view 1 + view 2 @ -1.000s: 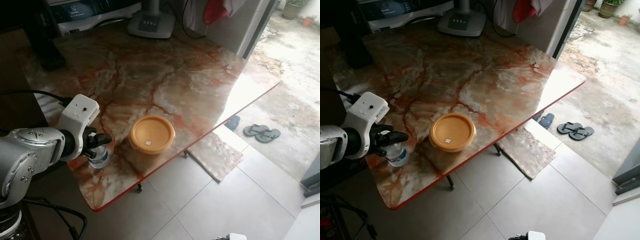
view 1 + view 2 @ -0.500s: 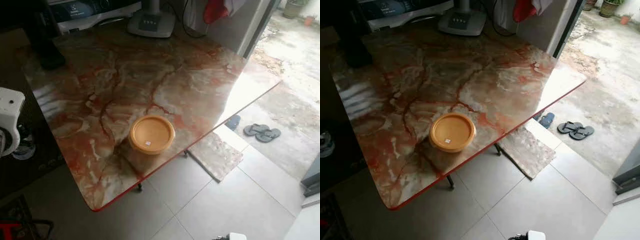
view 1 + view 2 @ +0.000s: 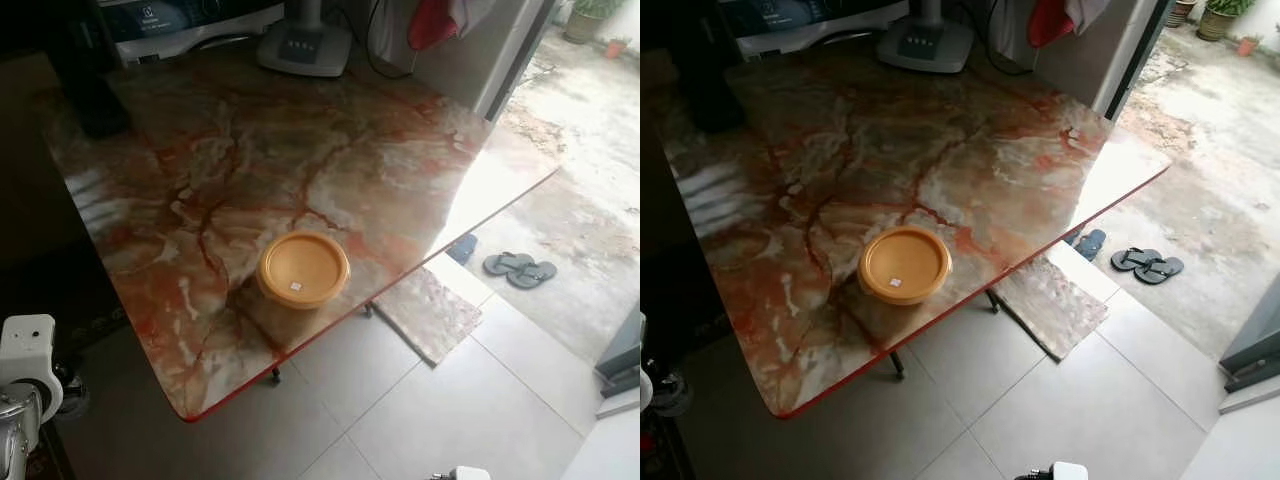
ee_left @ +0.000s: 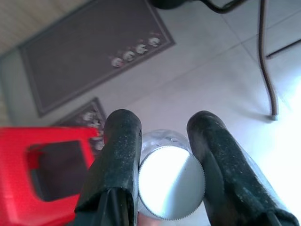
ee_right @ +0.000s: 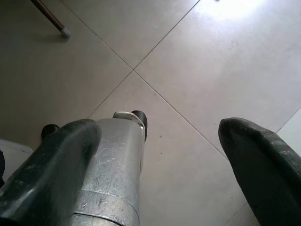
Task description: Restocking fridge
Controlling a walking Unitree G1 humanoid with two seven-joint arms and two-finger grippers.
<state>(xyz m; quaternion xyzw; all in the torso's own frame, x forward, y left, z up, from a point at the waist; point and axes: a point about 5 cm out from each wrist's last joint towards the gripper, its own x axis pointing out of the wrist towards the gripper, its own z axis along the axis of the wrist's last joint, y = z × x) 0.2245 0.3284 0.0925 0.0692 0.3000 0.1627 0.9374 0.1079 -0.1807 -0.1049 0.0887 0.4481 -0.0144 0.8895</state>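
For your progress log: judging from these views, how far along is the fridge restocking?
Done: the left gripper is shut on a white-capped bottle, held low beside the marble table. In hand: carrying it. Left: the orange container on the table; the open right gripper holds nothing; no fridge is visible.

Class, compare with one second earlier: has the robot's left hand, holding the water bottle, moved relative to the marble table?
Yes. The left hand, shut on the water bottle, has left the marble table edge and dropped beside it, low over the floor.
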